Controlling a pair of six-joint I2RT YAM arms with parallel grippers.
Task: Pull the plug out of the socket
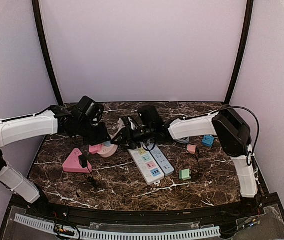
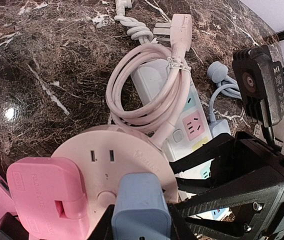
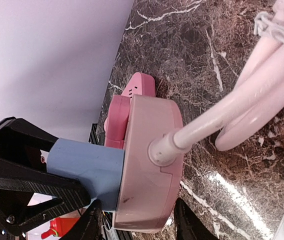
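Jaws on the left arm (image 1: 27, 127) are clenched on the blue plug (image 2: 141, 207), one finger on each side of it. The blue plug sits in the round pink socket (image 2: 107, 152), near the middle of the table (image 1: 122, 192), and it is not out yet. It sticks straight out of the flat face of the socket, so its long way points right back into the left jaws. I think the pull has to go straight along that line, away from the face, with no tipping.

Jaws on the right arm (image 1: 194, 125) come at the socket from the other side. Their two fingers (image 3: 184, 225) sit either side of its rim, one by the plug face and one by the back. I cannot tell if they are squeezing it or are just close to it. If they do not hold it, the socket may come along with the plug.

A fat pink plug (image 2: 42, 192) sits in the same socket, just beside the blue one. The socket's own pink cord (image 2: 114, 92) lies in a tied loop, partly on a white power strip (image 1: 147, 165). A pink three-sided socket (image 1: 72, 162) lies near on the left. A small green block (image 1: 185, 174) and a small blue block (image 1: 208, 140) lie well apart on the right. The table is dark shiny stone with white veins. Pale walls stand close on three sides, with black posts at the back corners.
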